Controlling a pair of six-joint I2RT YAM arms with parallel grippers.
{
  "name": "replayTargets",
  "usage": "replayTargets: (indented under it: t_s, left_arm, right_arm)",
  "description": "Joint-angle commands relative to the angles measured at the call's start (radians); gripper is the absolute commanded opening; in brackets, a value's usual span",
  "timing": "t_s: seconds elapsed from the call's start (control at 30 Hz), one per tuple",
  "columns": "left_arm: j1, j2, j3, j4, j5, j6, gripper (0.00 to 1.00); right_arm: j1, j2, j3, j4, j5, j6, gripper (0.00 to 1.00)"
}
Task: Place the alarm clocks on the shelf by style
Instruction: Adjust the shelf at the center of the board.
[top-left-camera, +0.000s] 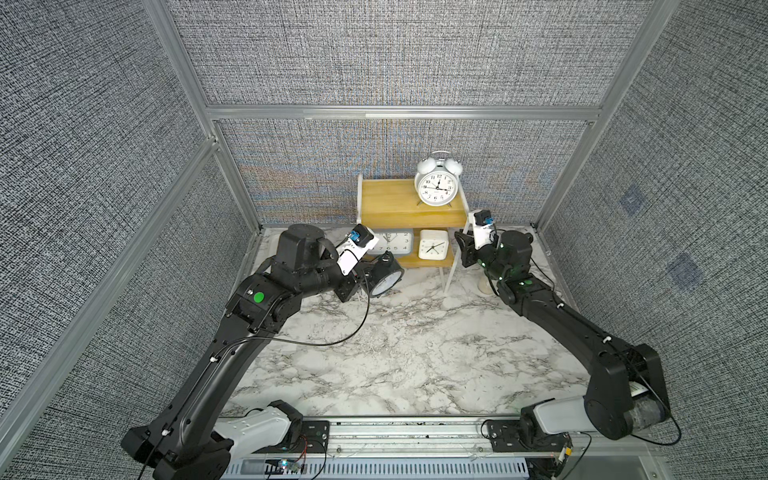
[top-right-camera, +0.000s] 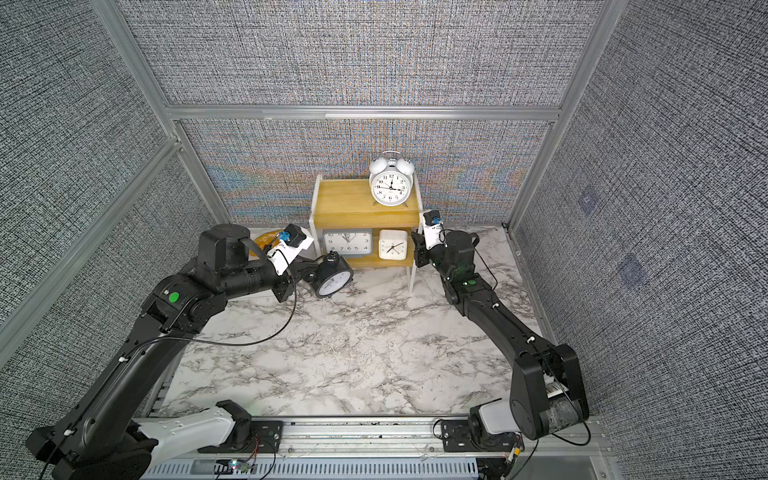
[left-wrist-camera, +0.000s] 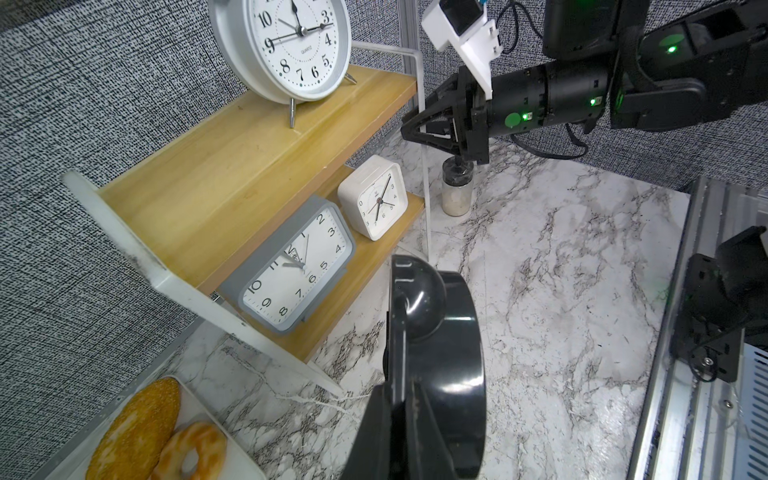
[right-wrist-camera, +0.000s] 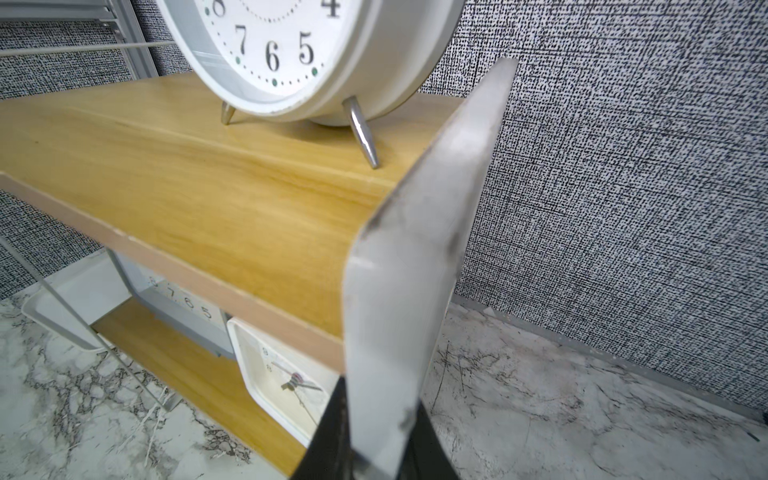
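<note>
Starting on the left, the left gripper (left-wrist-camera: 401, 397) is seen clamped shut on the thin top handle of the black bell clock (left-wrist-camera: 451, 332). That clock is held tilted, high over the marble table (top-left-camera: 415, 353), just in front of the shelf (top-left-camera: 390, 208). It looks hard, shiny and likely a bit heavy, so it could swing or slip. The handle is judged a good place to hold, and the glass face should be saved from bumps. On the low board the grey-blue clock (top-right-camera: 348, 242) and the small white square clock (top-left-camera: 433, 244) are stood side by side. The white bell clock (top-left-camera: 436, 185) is stood on the top board, with bare room beside it. On the right, the right gripper (left-wrist-camera: 409, 129) is closing on the shelf's white side frame (right-wrist-camera: 415, 249).
</note>
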Motion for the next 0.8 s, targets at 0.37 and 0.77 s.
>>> replayTargets:
  t_s: [0.37, 0.77]
  left_arm:
    - [0.006, 0.012, 0.078, 0.057, 0.008, -0.011, 0.0]
    - [0.011, 0.103, 0.27, 0.025, 0.023, 0.015, 0.0]
  right_arm:
    - [-0.001, -0.075, -0.041, -0.021, 0.006, -0.02, 0.16]
    - [-0.01, -0.11, -0.054, -0.089, -0.055, -0.09, 0.13]
